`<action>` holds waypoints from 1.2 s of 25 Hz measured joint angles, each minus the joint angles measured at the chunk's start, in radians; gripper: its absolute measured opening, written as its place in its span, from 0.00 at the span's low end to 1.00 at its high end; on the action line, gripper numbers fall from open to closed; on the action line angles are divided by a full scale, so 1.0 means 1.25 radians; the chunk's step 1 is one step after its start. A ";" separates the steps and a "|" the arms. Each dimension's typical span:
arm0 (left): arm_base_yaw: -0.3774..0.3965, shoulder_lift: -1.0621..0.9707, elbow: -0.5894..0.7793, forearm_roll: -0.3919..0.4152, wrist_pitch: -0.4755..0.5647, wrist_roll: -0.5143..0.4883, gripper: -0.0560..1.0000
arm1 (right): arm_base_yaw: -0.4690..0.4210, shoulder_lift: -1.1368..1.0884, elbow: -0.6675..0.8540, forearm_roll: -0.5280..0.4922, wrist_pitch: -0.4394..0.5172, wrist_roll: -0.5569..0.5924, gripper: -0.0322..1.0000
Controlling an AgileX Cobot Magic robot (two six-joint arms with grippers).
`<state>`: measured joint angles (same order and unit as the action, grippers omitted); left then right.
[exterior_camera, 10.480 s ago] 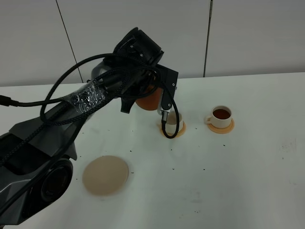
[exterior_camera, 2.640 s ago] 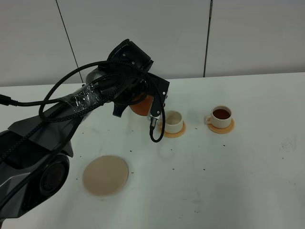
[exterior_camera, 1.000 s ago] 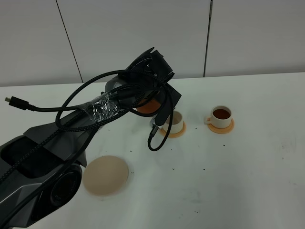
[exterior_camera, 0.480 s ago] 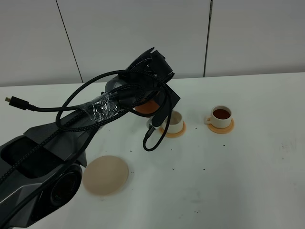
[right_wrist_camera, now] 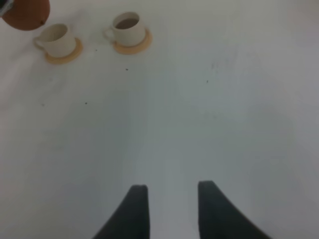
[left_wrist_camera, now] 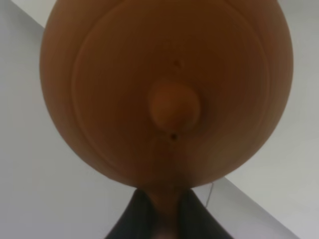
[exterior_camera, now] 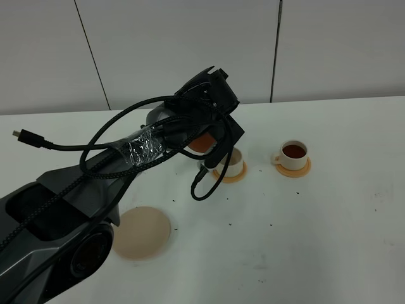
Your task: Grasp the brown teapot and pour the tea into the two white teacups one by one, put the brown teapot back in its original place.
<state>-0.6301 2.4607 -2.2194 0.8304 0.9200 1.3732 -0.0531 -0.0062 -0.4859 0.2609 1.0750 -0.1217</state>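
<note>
A: What differs, left to right?
B: The coaster (exterior_camera: 140, 232) stays put. My left gripper (left_wrist_camera: 166, 215), pinching the brown teapot (exterior_camera: 201, 142), has swung right; the pot hangs beside the left teacup (exterior_camera: 231, 163).
A: Free room?
B: Farther along, the right teacup (exterior_camera: 294, 154) stands apart, with bare table (exterior_camera: 316, 240) beyond. My right gripper (right_wrist_camera: 172, 209) hovers, fingers spread.
</note>
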 joint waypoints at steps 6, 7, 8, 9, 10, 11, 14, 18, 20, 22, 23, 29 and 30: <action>-0.002 0.000 0.000 0.015 0.000 0.005 0.22 | 0.000 0.000 0.000 0.000 0.000 0.000 0.26; -0.003 0.000 0.000 0.021 0.002 0.005 0.22 | 0.000 0.000 0.000 0.000 0.000 0.000 0.26; -0.006 0.000 0.000 0.031 0.005 0.005 0.22 | 0.000 0.000 0.000 0.000 0.000 0.000 0.26; -0.008 0.000 0.000 0.037 0.006 0.005 0.22 | 0.000 0.000 0.000 0.000 0.000 0.000 0.26; -0.009 0.000 0.000 0.041 0.006 0.005 0.22 | 0.000 0.000 0.000 0.000 0.000 0.000 0.26; -0.011 0.000 0.000 0.048 0.006 0.005 0.22 | 0.000 0.000 0.000 0.000 0.000 0.000 0.26; -0.015 0.000 0.000 0.058 0.006 0.005 0.22 | 0.000 0.000 0.000 0.000 0.000 0.000 0.26; -0.019 0.000 0.000 0.073 0.006 0.005 0.22 | 0.000 0.000 0.000 0.000 0.000 0.000 0.26; -0.023 0.000 0.000 0.083 0.006 0.005 0.22 | 0.000 0.000 0.000 0.000 0.000 0.000 0.26; -0.026 0.003 0.000 0.090 0.005 0.005 0.22 | 0.000 0.000 0.000 0.000 0.000 0.000 0.26; -0.026 0.005 0.000 0.092 0.005 0.005 0.22 | 0.000 0.000 0.000 0.000 0.000 0.000 0.26; -0.030 0.022 0.000 0.100 0.006 0.005 0.22 | 0.000 0.000 0.000 0.000 0.000 0.000 0.26; -0.032 0.022 0.000 0.105 0.006 0.005 0.22 | 0.000 0.000 0.000 0.000 0.000 0.000 0.26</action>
<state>-0.6704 2.4887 -2.2194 0.9616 0.9270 1.3795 -0.0531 -0.0062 -0.4859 0.2609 1.0750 -0.1212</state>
